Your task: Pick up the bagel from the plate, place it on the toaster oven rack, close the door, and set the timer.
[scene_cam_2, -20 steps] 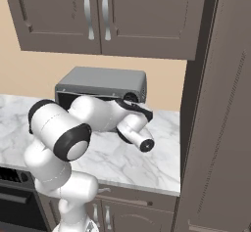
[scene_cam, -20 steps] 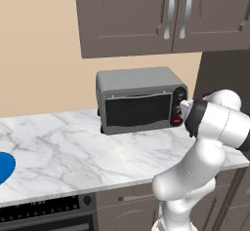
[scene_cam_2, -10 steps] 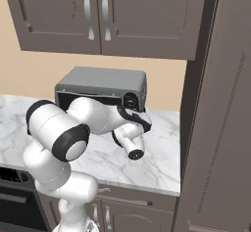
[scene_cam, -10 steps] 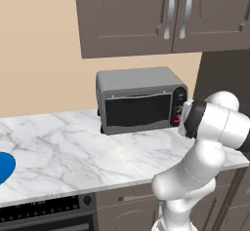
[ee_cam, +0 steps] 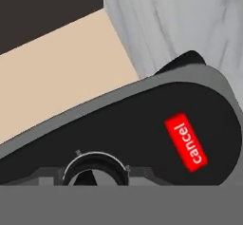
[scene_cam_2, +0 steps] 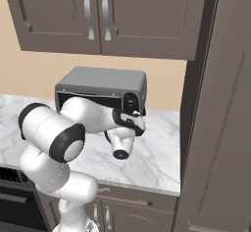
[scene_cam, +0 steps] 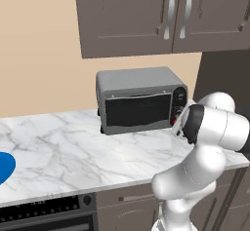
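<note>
We see the door [scene_cam: 138, 109] closed on the toaster oven [scene_cam: 140, 99], so the bagel and rack are hidden. The gripper [scene_cam_2: 133, 119] sits at the knob [ee_cam: 96, 168] beside the red cancel button [ee_cam: 186, 141]; its state we cannot tell. The plate [scene_cam: 5, 166] is cut off at the frame's left edge

The plate [scene_cam: 5, 165] is cut off by the left edge of the left base view, so only a blue sliver shows on the bench [scene_cam: 73, 157]. In the hand view the lower half of a round knob [ee_cam: 96, 168] is cut off at the bottom. The closed dark door [scene_cam: 138, 110] hides the oven's inside, and the end effector's jaws cannot be made out.
</note>
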Available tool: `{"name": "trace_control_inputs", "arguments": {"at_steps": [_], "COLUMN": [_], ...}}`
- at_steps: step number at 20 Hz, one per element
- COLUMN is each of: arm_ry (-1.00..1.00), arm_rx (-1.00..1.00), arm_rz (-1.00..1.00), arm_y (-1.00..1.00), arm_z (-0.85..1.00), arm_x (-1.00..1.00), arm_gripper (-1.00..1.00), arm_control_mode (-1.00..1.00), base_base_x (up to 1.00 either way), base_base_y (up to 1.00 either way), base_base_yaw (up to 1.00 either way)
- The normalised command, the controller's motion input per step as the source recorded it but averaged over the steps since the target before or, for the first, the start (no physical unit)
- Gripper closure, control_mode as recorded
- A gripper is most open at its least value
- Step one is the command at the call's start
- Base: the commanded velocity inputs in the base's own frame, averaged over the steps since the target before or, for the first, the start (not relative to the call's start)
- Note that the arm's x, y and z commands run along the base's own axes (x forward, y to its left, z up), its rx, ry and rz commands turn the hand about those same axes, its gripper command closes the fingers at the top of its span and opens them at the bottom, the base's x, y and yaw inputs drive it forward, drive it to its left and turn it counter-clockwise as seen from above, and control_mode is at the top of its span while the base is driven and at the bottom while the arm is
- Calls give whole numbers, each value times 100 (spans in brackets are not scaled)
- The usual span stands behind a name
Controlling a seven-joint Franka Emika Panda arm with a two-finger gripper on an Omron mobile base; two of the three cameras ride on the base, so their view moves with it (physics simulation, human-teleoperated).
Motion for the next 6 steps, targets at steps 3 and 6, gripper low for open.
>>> {"name": "trace_control_inputs", "arguments": {"at_steps": [3, 6], "arm_ry": [13, 13], "arm_rx": [40, 41], "arm_rz": [-20, -20], "arm_y": [0, 0], "arm_z": [-1, -1], "arm_x": [6, 5], "arm_gripper": [100, 100], "arm_control_mode": [-100, -100], "base_base_x": [0, 0], "base_base_y": [0, 0], "base_base_yaw": [0, 0]}}
